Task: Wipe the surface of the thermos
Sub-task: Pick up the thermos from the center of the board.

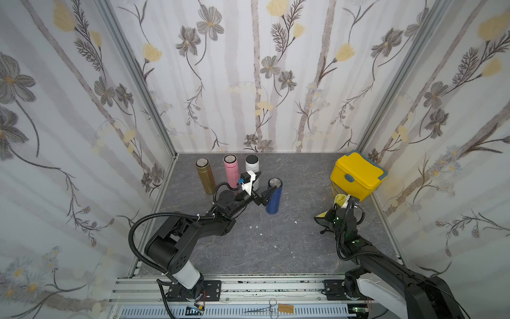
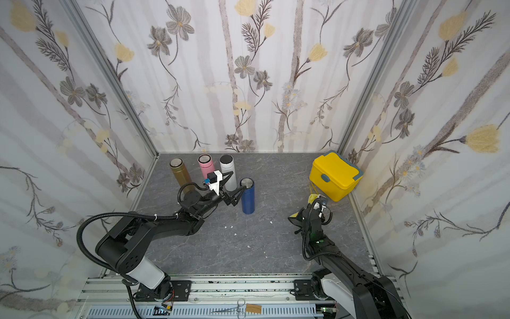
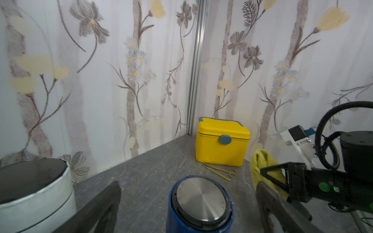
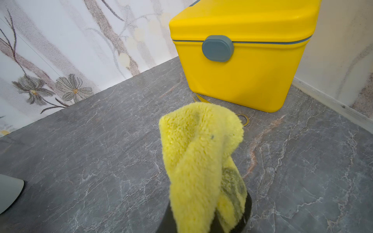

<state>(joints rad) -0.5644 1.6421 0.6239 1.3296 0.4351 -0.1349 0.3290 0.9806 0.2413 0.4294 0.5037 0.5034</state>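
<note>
The yellow box [image 1: 356,175] sits at two o'clock on the grey table [image 1: 289,243]. The blue thermos [image 1: 274,196] stands upright near centre, just ahead of the left gripper's [image 1: 267,190] spread jaws. At three o'clock, the right gripper [image 1: 343,203] clamps the yellow cloth [image 4: 199,161].

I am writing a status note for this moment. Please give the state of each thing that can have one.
Blue thermos: upright, capped, not held.
Gold thermos, pink thermos, white thermos: upright.
Yellow box: lid closed.
Yellow cloth: held.
Left gripper: jaws open near blue thermos.
Right gripper: shut on yellow cloth.
</note>
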